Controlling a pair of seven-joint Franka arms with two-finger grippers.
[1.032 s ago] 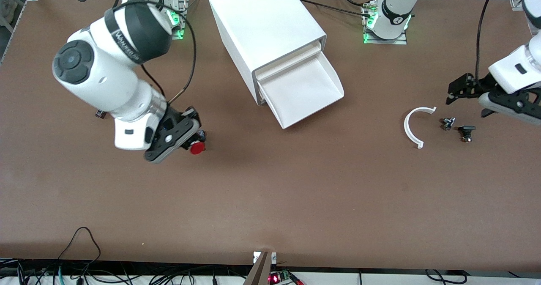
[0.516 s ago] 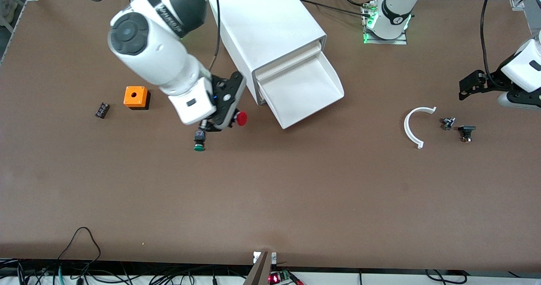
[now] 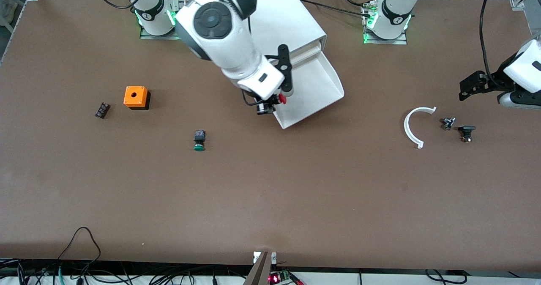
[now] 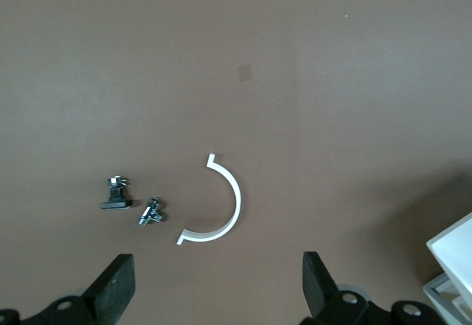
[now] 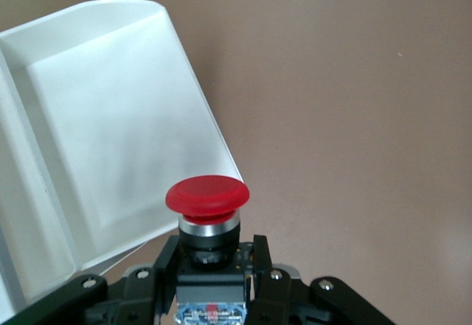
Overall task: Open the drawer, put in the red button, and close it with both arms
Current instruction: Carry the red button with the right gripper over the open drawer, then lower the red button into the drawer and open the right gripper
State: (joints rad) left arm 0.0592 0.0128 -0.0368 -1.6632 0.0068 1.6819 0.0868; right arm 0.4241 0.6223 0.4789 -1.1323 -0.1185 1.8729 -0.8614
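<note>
The white cabinet (image 3: 291, 14) stands at the table's robot side with its lowest drawer (image 3: 312, 92) pulled open; the drawer also shows in the right wrist view (image 5: 110, 133). My right gripper (image 3: 272, 103) is shut on the red button (image 3: 281, 99), holding it in the air over the drawer's front corner. In the right wrist view the red cap (image 5: 206, 194) sticks out past the fingers (image 5: 259, 255), just over the drawer's rim. My left gripper (image 3: 475, 91) is open and empty above the table at the left arm's end; its fingers (image 4: 118, 284) are wide apart.
A green-capped button (image 3: 199, 140) lies nearer the front camera than the cabinet. An orange box with a hole (image 3: 135, 97) and a small black part (image 3: 101, 110) lie toward the right arm's end. A white curved piece (image 3: 413, 126), a small metal part (image 3: 448, 122) and a black part (image 3: 466, 132) lie under the left gripper.
My right gripper has carried the red button from beside the green button across the table to over the open drawer's corner. The left gripper pulled back slightly toward its end.
</note>
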